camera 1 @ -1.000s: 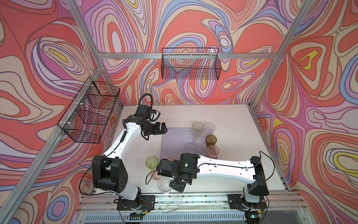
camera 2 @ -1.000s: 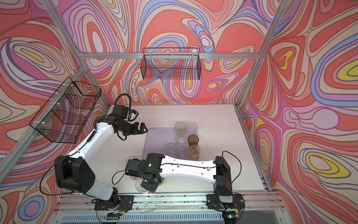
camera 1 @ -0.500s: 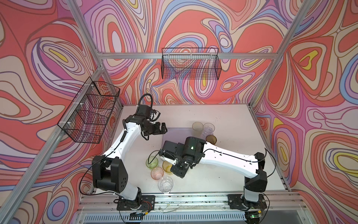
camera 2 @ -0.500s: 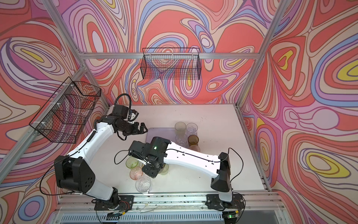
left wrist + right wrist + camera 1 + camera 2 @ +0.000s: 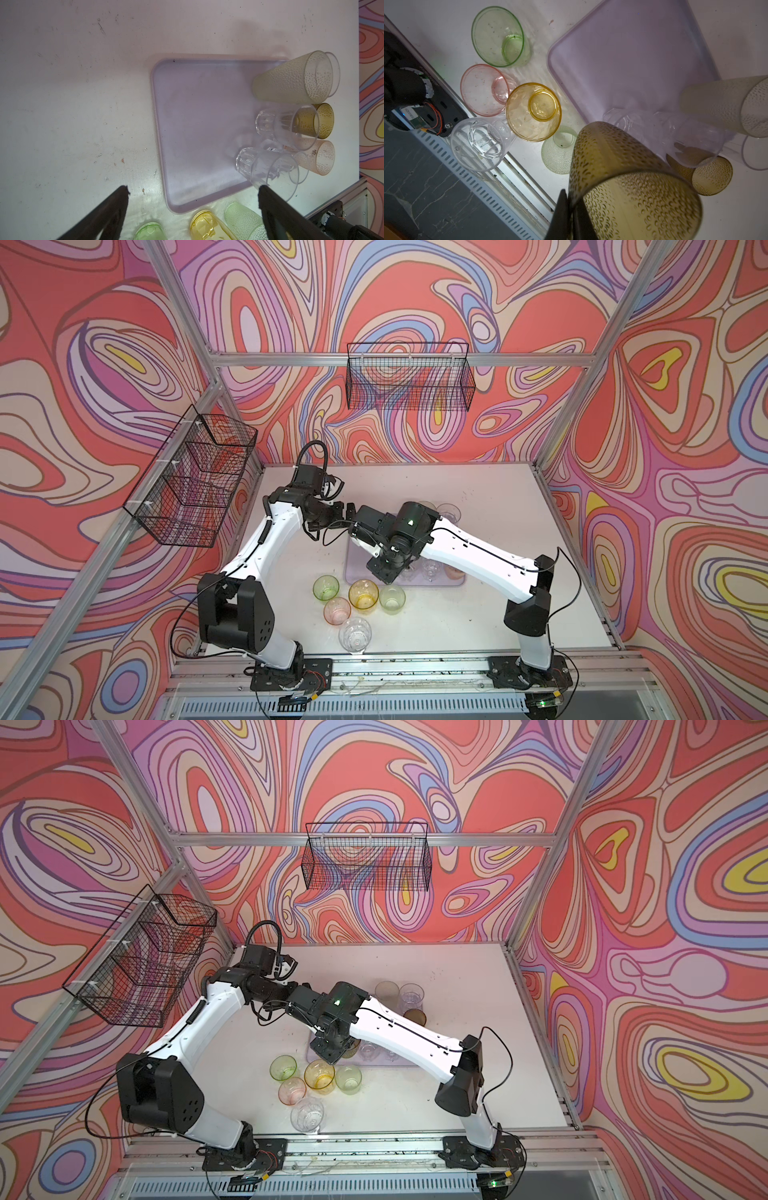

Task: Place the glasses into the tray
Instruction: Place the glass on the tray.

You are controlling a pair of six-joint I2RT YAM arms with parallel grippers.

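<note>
Olive-brown glass (image 5: 633, 182), dimpled, pinched at its rim between the closed fingers of the right gripper (image 5: 571, 205) and held over the near edge of the lavender tray (image 5: 633, 52); whether its base touches the tray cannot be told. The tray lies flat on the white table (image 5: 478, 614), with the part nearer the left arm bare. At its far side stand a tall pale green glass (image 5: 291, 79) and two clear faceted glasses (image 5: 268, 172). A second olive-brown glass (image 5: 325, 124) and a pink dimpled glass (image 5: 322, 160) stand just behind them; whether these two are inside the rim is unclear. On the table just in front of the tray, five tumblers cluster upright: green glass (image 5: 326, 588), amber-yellow glass (image 5: 363, 594), pale green glass (image 5: 392, 599), pink glass (image 5: 337, 610), clear glass (image 5: 354, 635). The left gripper (image 5: 193, 191) hangs above the table beside the tray, jaws spread wide and empty.
</note>
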